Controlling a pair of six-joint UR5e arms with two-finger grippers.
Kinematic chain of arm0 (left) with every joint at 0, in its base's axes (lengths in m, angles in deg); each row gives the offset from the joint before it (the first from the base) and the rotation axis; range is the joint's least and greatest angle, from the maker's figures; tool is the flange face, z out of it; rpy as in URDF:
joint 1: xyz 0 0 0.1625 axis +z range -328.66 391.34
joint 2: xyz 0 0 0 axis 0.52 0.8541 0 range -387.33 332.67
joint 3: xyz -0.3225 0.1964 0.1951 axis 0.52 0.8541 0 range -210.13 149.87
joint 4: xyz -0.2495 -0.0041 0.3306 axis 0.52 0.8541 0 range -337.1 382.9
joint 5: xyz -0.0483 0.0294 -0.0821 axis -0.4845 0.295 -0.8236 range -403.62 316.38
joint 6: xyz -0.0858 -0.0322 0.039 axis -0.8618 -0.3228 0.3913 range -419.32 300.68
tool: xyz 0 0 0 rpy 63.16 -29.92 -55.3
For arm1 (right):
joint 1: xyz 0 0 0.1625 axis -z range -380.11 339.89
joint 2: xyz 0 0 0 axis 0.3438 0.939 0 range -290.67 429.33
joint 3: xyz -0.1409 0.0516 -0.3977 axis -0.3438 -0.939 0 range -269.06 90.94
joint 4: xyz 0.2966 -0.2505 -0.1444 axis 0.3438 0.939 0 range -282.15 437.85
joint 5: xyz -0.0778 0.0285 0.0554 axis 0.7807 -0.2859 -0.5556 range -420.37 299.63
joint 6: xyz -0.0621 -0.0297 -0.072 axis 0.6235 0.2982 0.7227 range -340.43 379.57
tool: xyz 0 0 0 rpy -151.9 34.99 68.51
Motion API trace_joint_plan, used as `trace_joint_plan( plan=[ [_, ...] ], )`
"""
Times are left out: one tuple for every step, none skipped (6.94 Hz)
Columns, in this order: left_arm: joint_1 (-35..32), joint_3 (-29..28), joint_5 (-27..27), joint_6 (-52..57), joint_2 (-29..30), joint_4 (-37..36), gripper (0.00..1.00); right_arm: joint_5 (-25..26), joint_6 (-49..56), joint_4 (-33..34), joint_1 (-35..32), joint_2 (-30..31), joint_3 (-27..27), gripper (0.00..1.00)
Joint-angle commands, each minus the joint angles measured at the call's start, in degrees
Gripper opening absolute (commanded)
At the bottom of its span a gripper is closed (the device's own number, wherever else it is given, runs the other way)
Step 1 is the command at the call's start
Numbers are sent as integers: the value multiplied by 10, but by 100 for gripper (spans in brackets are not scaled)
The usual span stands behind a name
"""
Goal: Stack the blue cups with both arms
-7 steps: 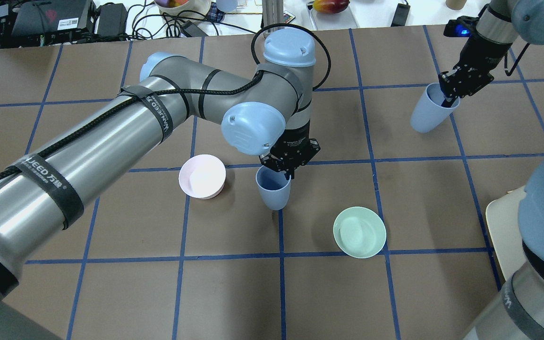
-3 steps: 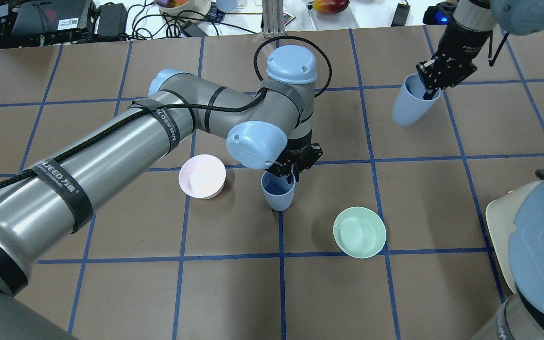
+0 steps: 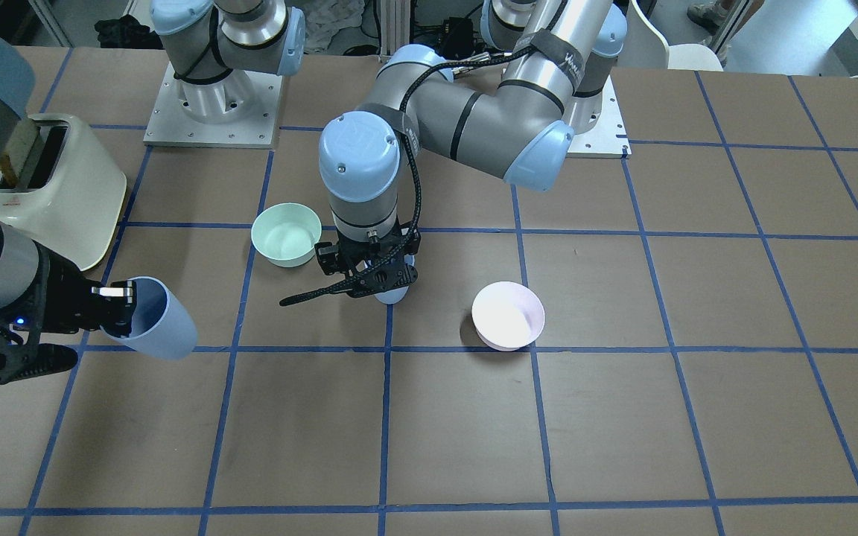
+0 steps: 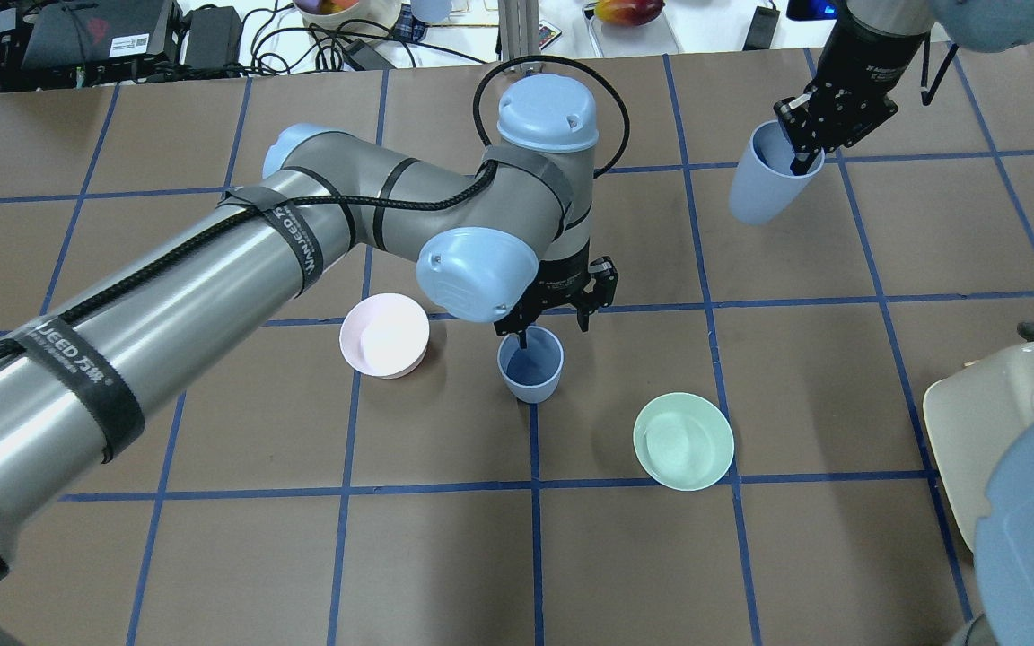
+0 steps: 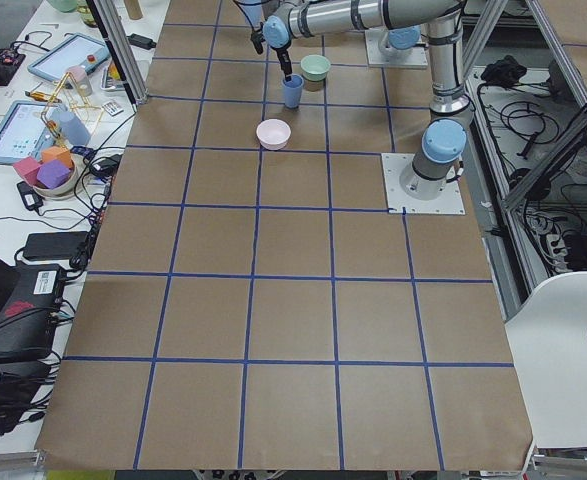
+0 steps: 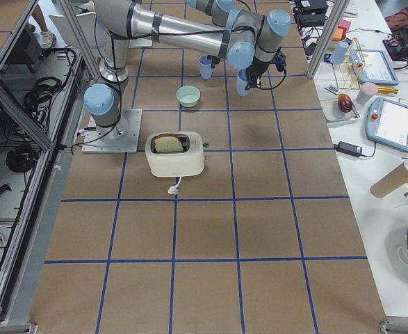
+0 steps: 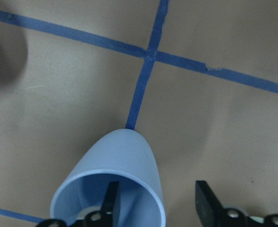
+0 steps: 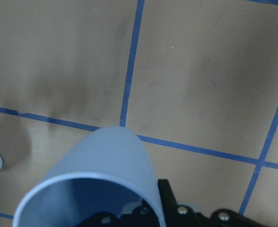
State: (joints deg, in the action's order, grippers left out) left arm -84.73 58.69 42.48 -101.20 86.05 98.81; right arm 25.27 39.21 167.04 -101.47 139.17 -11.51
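Note:
One pale-blue cup (image 4: 530,366) stands upright on the table on a blue tape line, between the two bowls. It also shows in the left wrist view (image 7: 124,165). My left gripper (image 4: 555,326) is open just above its rim, with one finger inside the cup and the other outside. My right gripper (image 4: 801,151) is shut on the rim of the second blue cup (image 4: 761,187) and holds it tilted above the far right of the table. This cup also shows in the front view (image 3: 155,321) and in the right wrist view (image 8: 101,165).
A pale pink bowl (image 4: 384,335) sits left of the standing cup and a mint-green bowl (image 4: 683,440) sits to its lower right. A cream toaster (image 4: 993,431) stands at the right edge. Cables and devices line the far edge.
My left gripper has opened and let go of its cup, which now stands upright on the table. My right arm has carried its cup further away and to the left.

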Motion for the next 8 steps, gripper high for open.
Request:
trace_joint_plan(
  plan=[
    [36,-46,-2,6,-57,102,100,-4,-1,-14,-3,13,1,0],
    [70,-83,-8,45,-79,161,100,1,-1,-38,-4,27,1,0],
    [105,-115,-8,121,-103,249,100,5,-1,-72,-3,50,-1,0],
    [143,-131,6,205,-125,270,100,5,-1,-102,-5,75,0,0],
    [182,-132,53,323,-140,262,99,3,-20,-106,-26,84,1,0],
    [215,-126,57,399,-152,220,99,3,-85,-104,-69,83,1,0],
    [249,-124,57,444,-156,191,99,1,-126,-97,-113,84,1,0],
    [253,-113,57,438,-163,191,99,1,-157,-75,-153,82,4,0]
  ],
)
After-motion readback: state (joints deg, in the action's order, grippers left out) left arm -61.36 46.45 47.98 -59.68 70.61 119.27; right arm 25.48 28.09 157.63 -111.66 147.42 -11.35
